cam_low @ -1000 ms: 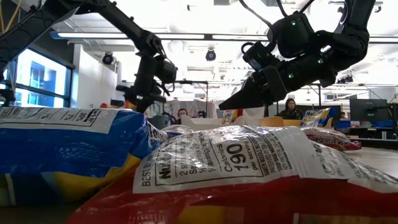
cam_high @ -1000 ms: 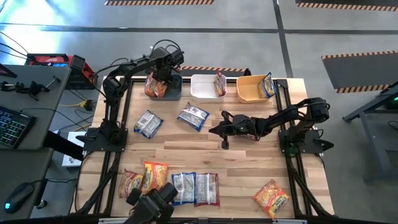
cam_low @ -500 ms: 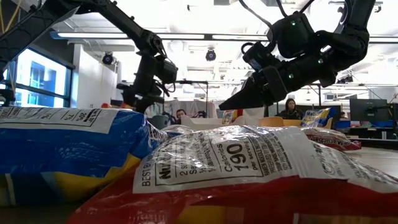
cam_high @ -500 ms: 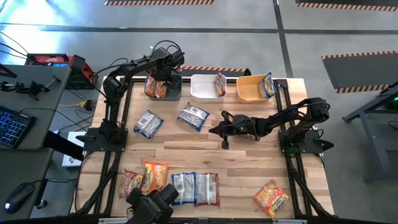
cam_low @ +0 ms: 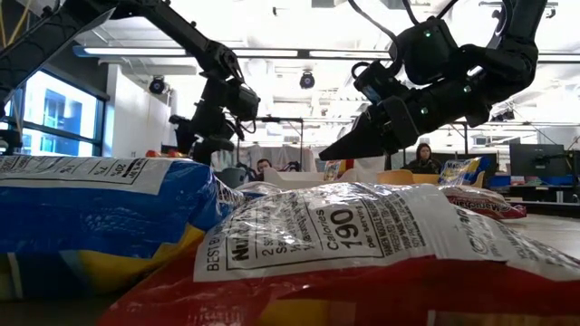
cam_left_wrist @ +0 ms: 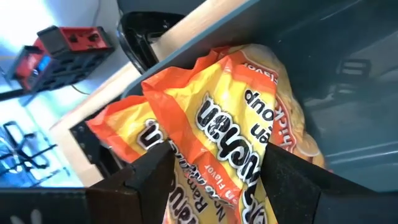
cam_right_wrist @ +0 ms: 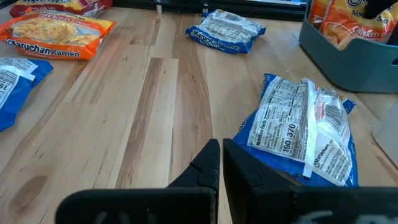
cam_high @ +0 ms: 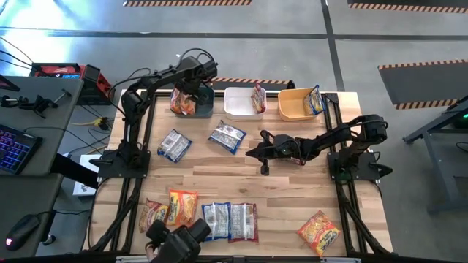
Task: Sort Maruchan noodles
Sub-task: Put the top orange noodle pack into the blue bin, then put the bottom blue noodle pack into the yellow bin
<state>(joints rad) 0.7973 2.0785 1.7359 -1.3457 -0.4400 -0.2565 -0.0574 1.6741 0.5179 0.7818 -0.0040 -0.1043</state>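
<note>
Maruchan noodles in orange packets (cam_left_wrist: pixel 230 143) are seen leaning in the dark-blue bin (cam_high: pixel 199 102) at the table's far edge, the left gripper (cam_left_wrist: pixel 214 180) poised over them with fingers parted and nothing clasped. Both wrist views show the print on the orange packets; the high view alone takes in the white bin (cam_high: pixel 238 104) and orange bin (cam_high: pixel 295 104). The right gripper (cam_right_wrist: pixel 220 163) is held pressed together near a blue packet (cam_right_wrist: pixel 301 134). A second earlier, the left gripper was held lower at the bin.

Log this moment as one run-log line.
left gripper: open over dark-blue plastic bin, orange crinkly ramen packets inside | right gripper: shut, mid-table, beside blue-white crinkly ramen packet
</note>
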